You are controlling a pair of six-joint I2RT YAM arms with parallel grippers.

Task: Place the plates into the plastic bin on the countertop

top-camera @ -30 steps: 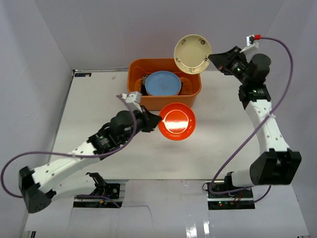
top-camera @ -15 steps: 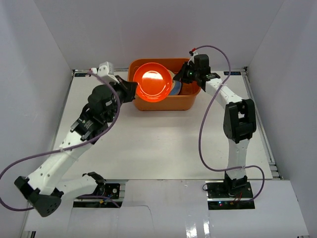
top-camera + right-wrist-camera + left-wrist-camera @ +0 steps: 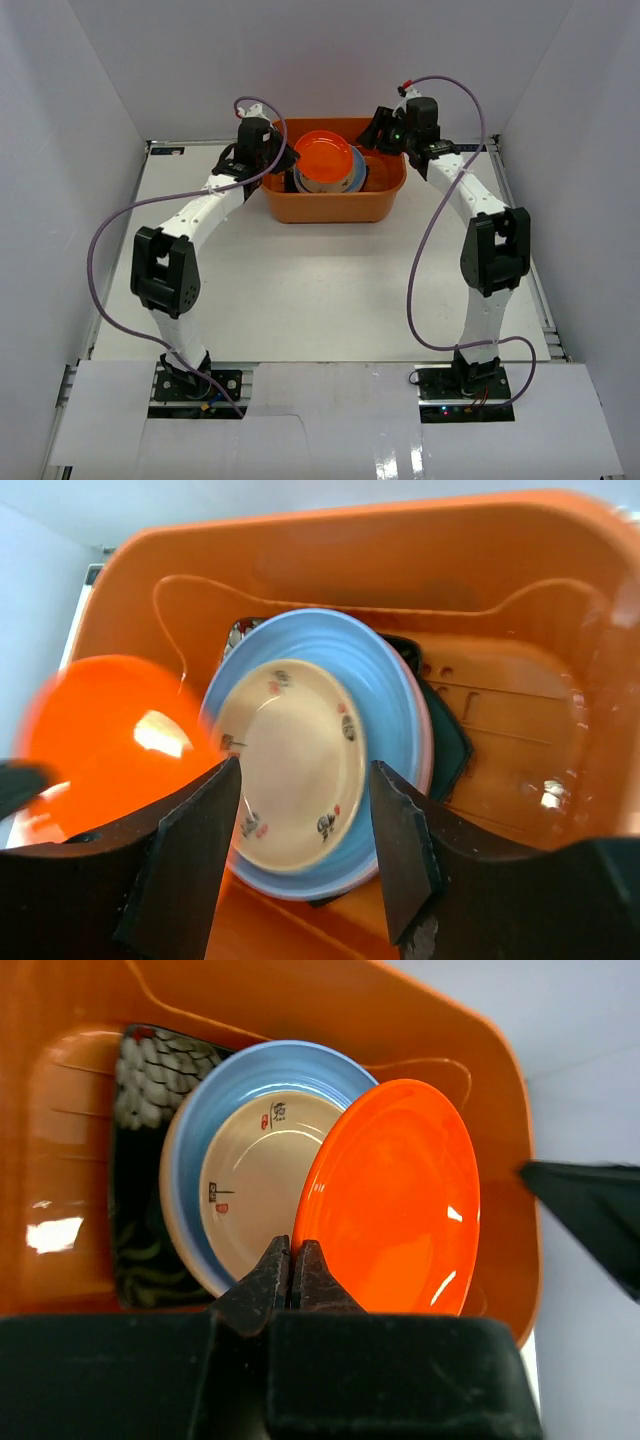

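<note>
One glossy round orange plate (image 3: 390,1200)

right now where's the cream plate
In the right wrist view the cream plate lies nested in the light blue plate inside the plastic bin, with the orange plate beside it on the view's left.

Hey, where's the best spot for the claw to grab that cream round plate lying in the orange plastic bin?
Probably its raised rim on the right arm's side, coming from above: the cream round plate lies nested face-up in the light blue plate, and the glossy orange plate overlaps its other edge.
</note>
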